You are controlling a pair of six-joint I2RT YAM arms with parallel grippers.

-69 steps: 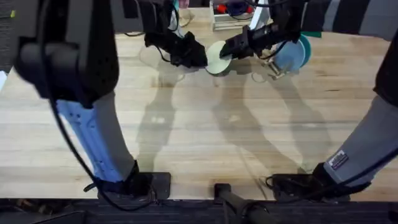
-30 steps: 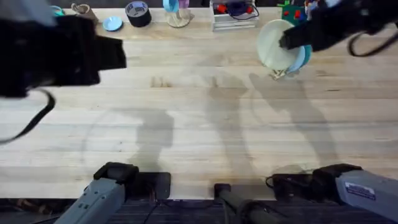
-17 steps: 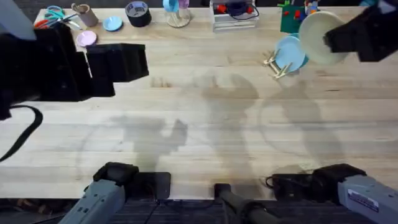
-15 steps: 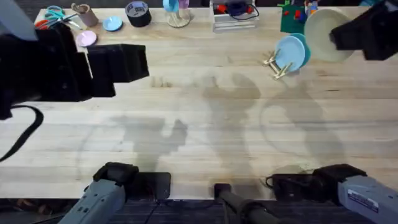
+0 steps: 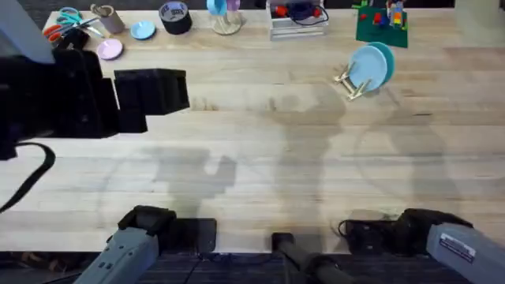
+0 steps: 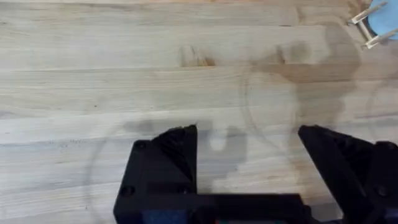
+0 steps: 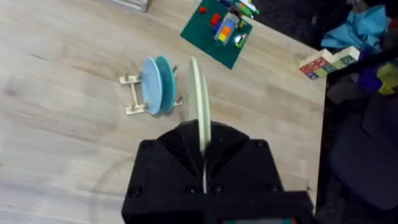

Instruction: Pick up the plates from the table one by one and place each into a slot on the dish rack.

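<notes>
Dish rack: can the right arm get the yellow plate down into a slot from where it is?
Probably yes. The right gripper holds the yellow plate on edge above the table, beside the dish rack. Blue plates fill part of it; nothing blocks the way down.

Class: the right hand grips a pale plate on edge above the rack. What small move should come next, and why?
Probably lower the right hand toward the dish rack, lining the pale yellow plate up with a free slot beside the blue plates already standing there; it is held upright, off the rack.
</notes>
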